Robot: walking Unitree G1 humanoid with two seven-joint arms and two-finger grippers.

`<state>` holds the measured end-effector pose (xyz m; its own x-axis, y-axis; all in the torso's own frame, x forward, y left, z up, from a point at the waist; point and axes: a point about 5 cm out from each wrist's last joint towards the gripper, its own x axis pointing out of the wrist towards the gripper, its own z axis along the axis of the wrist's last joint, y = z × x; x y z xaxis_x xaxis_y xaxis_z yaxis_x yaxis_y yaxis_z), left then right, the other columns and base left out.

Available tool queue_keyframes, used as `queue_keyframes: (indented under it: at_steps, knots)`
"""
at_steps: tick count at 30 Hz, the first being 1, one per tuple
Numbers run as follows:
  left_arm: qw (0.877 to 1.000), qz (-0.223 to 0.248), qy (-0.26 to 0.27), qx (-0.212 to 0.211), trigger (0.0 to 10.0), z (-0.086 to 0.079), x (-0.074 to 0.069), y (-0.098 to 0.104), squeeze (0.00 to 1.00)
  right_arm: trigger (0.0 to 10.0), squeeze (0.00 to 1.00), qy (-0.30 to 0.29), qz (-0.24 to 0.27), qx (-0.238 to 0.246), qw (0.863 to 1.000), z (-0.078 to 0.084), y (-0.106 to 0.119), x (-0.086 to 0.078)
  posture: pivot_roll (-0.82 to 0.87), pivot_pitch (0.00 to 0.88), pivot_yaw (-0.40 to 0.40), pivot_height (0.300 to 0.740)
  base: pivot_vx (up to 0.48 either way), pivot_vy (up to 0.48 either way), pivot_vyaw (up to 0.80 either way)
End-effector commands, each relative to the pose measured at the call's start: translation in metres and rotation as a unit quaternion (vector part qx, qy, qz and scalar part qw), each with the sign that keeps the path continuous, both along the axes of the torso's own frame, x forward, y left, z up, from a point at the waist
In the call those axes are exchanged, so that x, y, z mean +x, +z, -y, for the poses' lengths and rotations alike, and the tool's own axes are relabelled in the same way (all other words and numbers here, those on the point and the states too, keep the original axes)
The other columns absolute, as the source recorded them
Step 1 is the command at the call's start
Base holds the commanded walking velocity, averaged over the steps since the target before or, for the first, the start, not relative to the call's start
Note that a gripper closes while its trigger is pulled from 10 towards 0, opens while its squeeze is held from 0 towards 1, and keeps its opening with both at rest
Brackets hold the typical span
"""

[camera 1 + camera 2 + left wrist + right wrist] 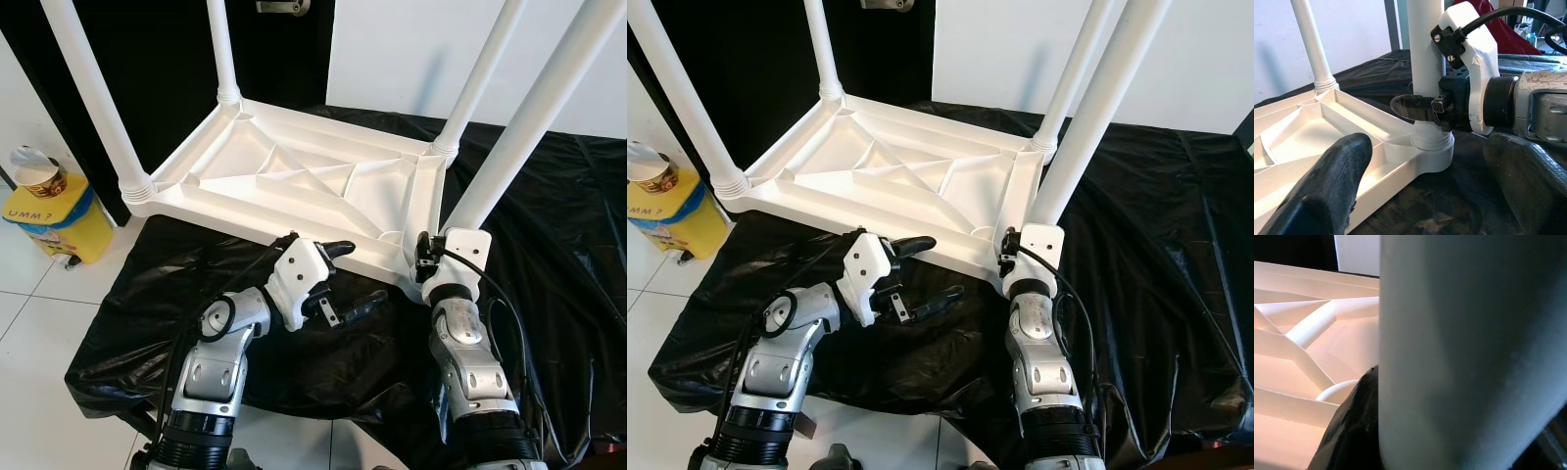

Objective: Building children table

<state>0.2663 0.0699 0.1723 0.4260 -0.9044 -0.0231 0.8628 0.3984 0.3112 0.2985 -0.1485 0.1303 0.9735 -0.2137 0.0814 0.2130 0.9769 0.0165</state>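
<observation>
**Left eye view: last leg going into its socket**

Left eye view: the table (pixel 294 176) lies upside down on a black sheet (pixel 549 245), three legs standing in its far and side corners. The right tool (pixel 423 257) is clamped on the fourth leg (pixel 534 117) at the near corner, low on the shaft. The left tool (pixel 345 279) hovers just beside the table's near edge, fingers apart and holding nothing. The step looks like seating this leg; the next move probably calls for a push or twist into the socket, perhaps with the left tool steadying the frame.

Right eye view: the leg tops are cut off by the frame. A yellow bin (pixel 671 211) stands on the floor to the left.

Left wrist view: the right tool's finger (pixel 1415 107) wraps the leg just above its collar (pixel 1432 142), which sits on the corner; whether it is fully home is hard to tell.

Right wrist view: the leg blocks most of the socket.
</observation>
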Motion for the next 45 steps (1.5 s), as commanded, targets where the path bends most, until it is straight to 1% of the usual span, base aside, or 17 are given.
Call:
queue_keyframes:
  at_steps: [1,4,5,7,8,11,12,19,20,21,22,27,30,38,43,44,45]
  knots:
    - [0.994,0.014,0.104,-0.026,10.0,-0.005,0.007,0.003,0.00,10.0,0.00,-0.027,-0.044,-0.021,0.998,0.010,-0.017,-0.006,0.11,0.051,-0.113,0.740,0.000,0.000,0.00]
    - [0.994,0.014,0.105,-0.026,10.0,-0.005,0.007,0.003,0.00,10.0,0.00,-0.027,-0.044,-0.022,0.998,0.010,-0.017,-0.006,0.11,0.051,-0.113,0.740,0.000,0.000,0.00]
    - [0.994,0.015,0.105,-0.026,10.0,-0.005,0.007,0.003,0.00,10.0,0.52,-0.027,-0.043,-0.023,0.998,0.011,-0.016,-0.006,0.11,0.051,-0.114,0.740,0.000,0.000,0.00]
    - [0.994,0.015,0.105,-0.026,10.0,-0.005,0.007,0.003,0.00,10.0,0.52,-0.027,-0.043,-0.023,0.998,0.011,-0.016,-0.006,0.11,0.051,-0.114,0.740,0.000,0.000,0.00]
    - [0.994,0.015,0.106,-0.027,10.0,-0.005,0.007,0.003,0.00,10.0,0.75,-0.028,-0.042,-0.023,0.998,0.011,-0.015,-0.005,0.11,0.051,-0.115,0.740,0.000,0.000,0.00]
    - [0.994,0.015,0.106,-0.027,10.0,-0.005,0.007,0.003,0.00,10.0,0.75,-0.028,-0.042,-0.023,0.998,0.011,-0.015,-0.005,0.11,0.051,-0.115,0.740,0.000,0.000,0.00]
    - [0.994,0.015,0.106,-0.027,10.0,-0.005,0.007,0.003,0.00,10.0,1.00,-0.025,-0.041,-0.023,0.999,0.011,-0.015,-0.005,0.11,0.051,-0.115,0.740,0.000,0.000,0.00]
    - [0.994,0.015,0.107,-0.027,10.0,-0.005,0.006,0.003,0.00,10.0,1.00,-0.009,-0.028,-0.022,0.999,0.012,-0.011,-0.005,0.11,0.052,-0.114,0.740,0.000,0.000,0.00]
    - [0.994,0.015,0.107,-0.027,10.0,-0.005,0.006,0.003,0.00,10.0,1.00,0.010,-0.017,-0.020,1.000,0.015,-0.008,-0.005,0.11,0.052,-0.114,0.740,0.000,0.000,0.00]
    - [0.994,0.015,0.107,-0.027,10.0,-0.005,0.006,0.003,0.00,10.0,0.74,0.041,-0.009,-0.017,0.999,0.020,-0.006,-0.004,0.11,0.052,-0.111,0.740,0.000,0.000,0.00]
    - [0.994,0.015,0.106,-0.026,10.0,-0.005,0.006,0.003,0.00,10.0,0.00,0.070,-0.001,-0.014,0.997,0.025,-0.004,-0.003,0.11,0.052,-0.111,0.740,0.000,0.000,0.00]
    - [0.994,0.015,0.106,-0.027,10.0,-0.005,0.007,0.003,0.00,10.0,0.00,0.170,0.002,-0.025,0.985,0.039,0.001,-0.001,0.10,0.054,-0.104,0.740,0.000,0.000,0.00]
    - [0.994,0.015,0.105,-0.027,10.0,-0.005,0.007,0.004,0.00,10.0,0.00,0.203,0.000,-0.036,0.979,0.043,0.003,0.002,0.10,0.055,-0.103,0.740,0.000,0.000,0.00]
    - [0.994,0.014,0.102,-0.027,10.0,-0.004,0.006,0.004,0.00,10.0,0.00,0.257,-0.011,-0.068,0.964,0.053,0.010,0.020,0.10,0.056,-0.098,0.740,0.000,0.000,0.00]
    - [0.994,0.014,0.102,-0.026,10.0,-0.004,0.007,0.004,0.00,10.0,0.00,0.286,-0.022,-0.074,0.955,0.053,0.007,0.027,0.10,0.052,-0.100,0.740,0.000,0.000,0.00]
    - [0.994,0.015,0.103,-0.026,10.0,-0.004,0.007,0.004,0.00,4.4,0.00,0.294,-0.027,-0.078,0.952,0.052,0.005,0.028,0.10,0.052,-0.100,0.740,0.000,0.000,0.00]
    - [0.994,0.015,0.103,-0.026,10.0,-0.004,0.007,0.004,0.00,4.4,0.00,0.294,-0.027,-0.078,0.952,0.052,0.005,0.028,0.10,0.052,-0.100,0.740,0.000,0.000,0.00]
